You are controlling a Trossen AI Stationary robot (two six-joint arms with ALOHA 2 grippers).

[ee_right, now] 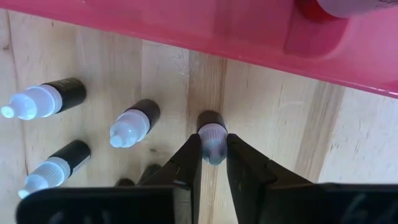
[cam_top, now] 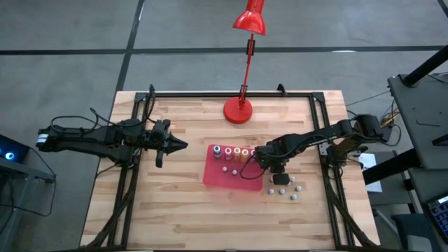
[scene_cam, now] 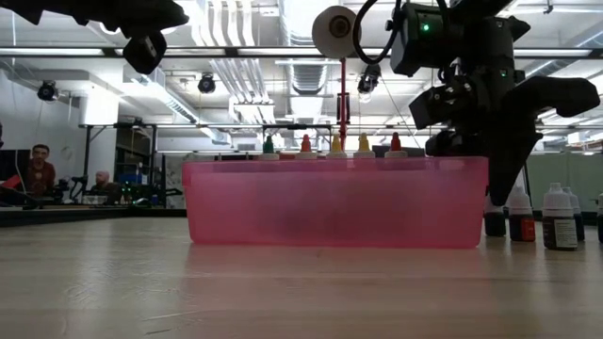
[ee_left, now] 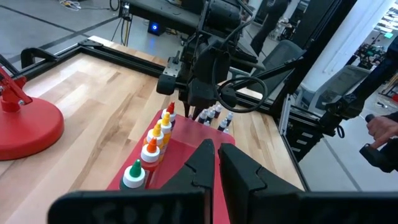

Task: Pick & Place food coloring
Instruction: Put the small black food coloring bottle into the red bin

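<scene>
A red tray (cam_top: 231,176) lies mid-table. Along its far wall stands a row of tiny bottles (ee_left: 152,146) with green, orange, yellow and red caps. Right of the tray, several dark bottles with white caps (ee_right: 132,124) stand on the wood. My right gripper (ee_right: 212,146) hangs over them, close to the tray's right wall, shut on one bottle (ee_right: 211,127). My left gripper (cam_top: 180,145) hovers shut above the table, left of the tray, holding nothing. My right gripper pinches the white cap (ee_right: 213,138) of one dark bottle between its two fingertips (ee_right: 191,155). The fingers come from above, pointing down. The bottle stands upright under them; its base seems to rest on the table, next to the tray's wall (ee_right: 249,43).
A red desk lamp stands with its round base (cam_top: 239,110) near the far edge, behind the tray. Black frame rails (cam_top: 318,133) run along the table's sides. Bare wood lies along the near edge. People sit in the room beyond the table (scene_cam: 38,169).
</scene>
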